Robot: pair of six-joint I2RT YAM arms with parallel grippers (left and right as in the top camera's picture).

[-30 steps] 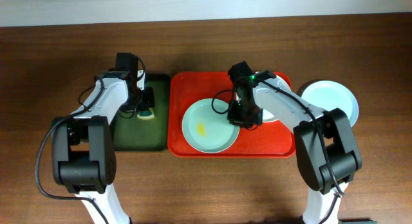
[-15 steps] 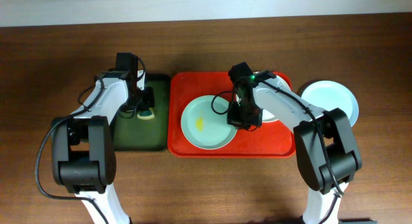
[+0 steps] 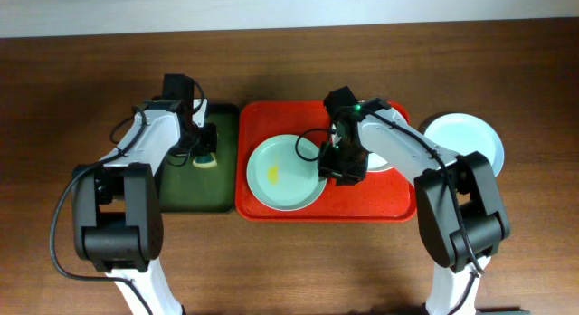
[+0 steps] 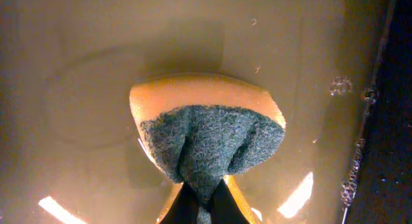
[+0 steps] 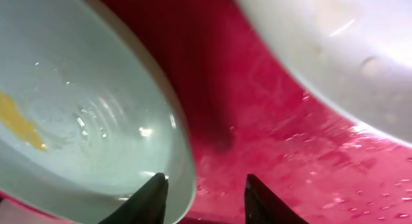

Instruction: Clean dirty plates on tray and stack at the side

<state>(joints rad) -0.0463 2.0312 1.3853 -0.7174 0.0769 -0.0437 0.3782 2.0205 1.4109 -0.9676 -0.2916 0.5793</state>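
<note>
Right gripper (image 3: pixel 333 167): jaws apart, empty, at the right rim of the smeared green plate (image 3: pixel 280 175) on the red tray (image 3: pixel 371 206). Left gripper (image 3: pixel 206 143) pinches the sponge (image 4: pixel 206 134). Likely next: steady the rim, then scrub.

This looks like a robotics lab bench staged as a dishwashing station: 2 white-and-black jointed robot arms (image 3: pixel 145 147) are mounted at a dark brown wooden table (image 3: pixel 289 270) against a plain white wall (image 3: pixel 289 5). The props are kitchen ones: a large red rectangular plastic tray (image 3: pixel 380 205), 3 round shallow plates (image 3: pixel 280 175), and a narrower dark green tray (image 3: pixel 181 193), wet, holding a yellow sponge with a grey-green scouring face (image 4: pixel 209 137).
</note>
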